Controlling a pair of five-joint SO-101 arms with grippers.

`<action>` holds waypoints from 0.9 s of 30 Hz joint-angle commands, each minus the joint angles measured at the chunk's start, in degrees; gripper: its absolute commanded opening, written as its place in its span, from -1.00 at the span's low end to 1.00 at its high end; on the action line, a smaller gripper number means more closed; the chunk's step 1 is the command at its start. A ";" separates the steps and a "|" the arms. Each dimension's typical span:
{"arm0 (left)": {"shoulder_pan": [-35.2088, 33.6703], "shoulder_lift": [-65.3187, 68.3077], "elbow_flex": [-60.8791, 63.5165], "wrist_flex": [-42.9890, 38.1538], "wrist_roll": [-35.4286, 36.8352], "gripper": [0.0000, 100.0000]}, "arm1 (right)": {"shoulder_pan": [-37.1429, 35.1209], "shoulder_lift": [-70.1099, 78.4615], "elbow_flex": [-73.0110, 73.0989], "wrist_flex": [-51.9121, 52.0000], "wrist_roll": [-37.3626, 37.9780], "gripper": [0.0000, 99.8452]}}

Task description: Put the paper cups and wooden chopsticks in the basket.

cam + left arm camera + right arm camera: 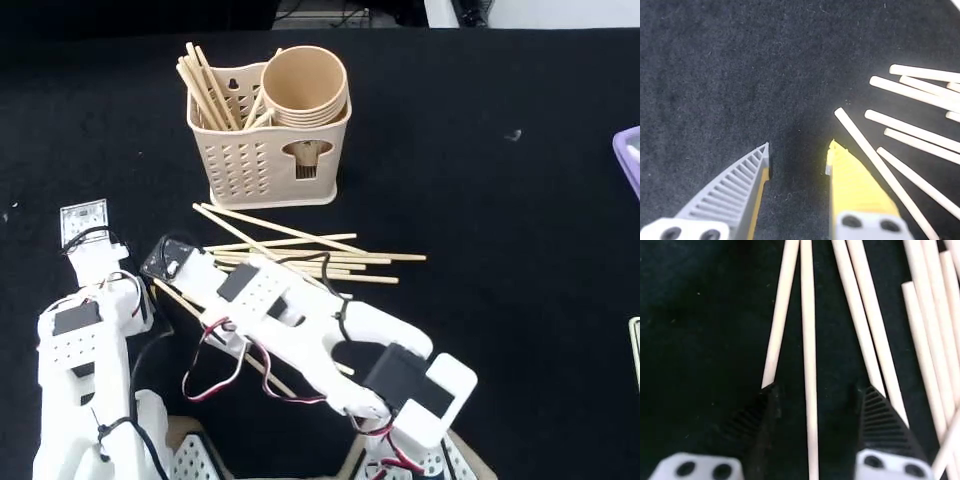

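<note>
I work in what looks like a robotics lab: a black cloth-covered table (520, 300) and bare looping servo wiring (188, 382).

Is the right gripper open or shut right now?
Open. On the right gripper, the fingers stand apart, one wooden chopstick lying between them.

The right arm (300, 325) lies over the near-left ends of the loose chopsticks (340, 262) and hides them. The basket (250, 165) wall hides the lower parts of the paper cups (305, 85) and of the upright chopsticks (205, 90). The right edge cuts off a purple thing (630, 155). A pale speck (513, 135) on the black cloth (500, 330) is too small to tell.
</note>
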 commanded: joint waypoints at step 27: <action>-16.13 -1.76 -3.74 -2.90 12.13 -0.62 | -1.58 -19.12 17.19 -5.89 -3.08 -0.52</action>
